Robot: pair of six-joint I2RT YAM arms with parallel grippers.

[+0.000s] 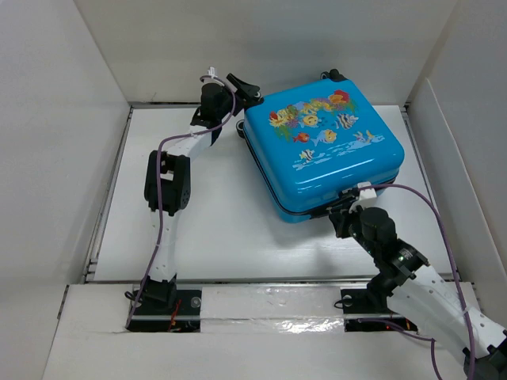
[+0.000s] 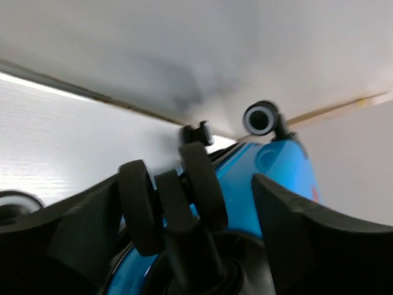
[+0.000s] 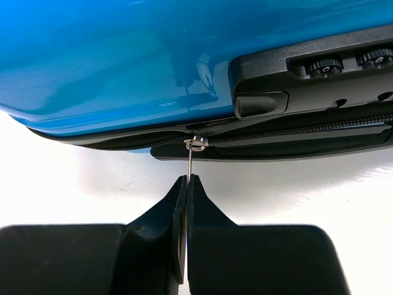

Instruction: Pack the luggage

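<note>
**When Only the Zip Seems Left to Do**

Because the right gripper (image 3: 187, 179) works nearest to the arm bases, it comes first. Its two fingers are pressed together on the thin metal zip puller (image 3: 191, 161). The puller hangs from the slider (image 3: 196, 143) on the near side of the luggage (image 1: 325, 150). Just beside the slider sits the black combination lock (image 3: 319, 86).

The luggage lies flat on the white table (image 1: 214, 229), in the far right part of it. The two halves are folded together and the printed side is up.

The shell looks stiff and glossy, so plain fingers would probably slip on it. It should slide on the table rather than bend. As a small case it is likely light, and a pull on the zip may drag the whole thing along. The puller is the right place to hold for closing. It is thin, however, and could escape the pinch if the pull leaves the line of the zip. To steady the body, the corners and wheels give a better hold than the smooth faces.

At the far left corner, the left gripper (image 1: 247, 91) has its fingers wide apart on either side of a black double wheel (image 2: 172, 196). The left wrist view is too close and dark to say if they touch it. A second wheel (image 2: 261, 118) stands beyond, near the back wall.
</note>
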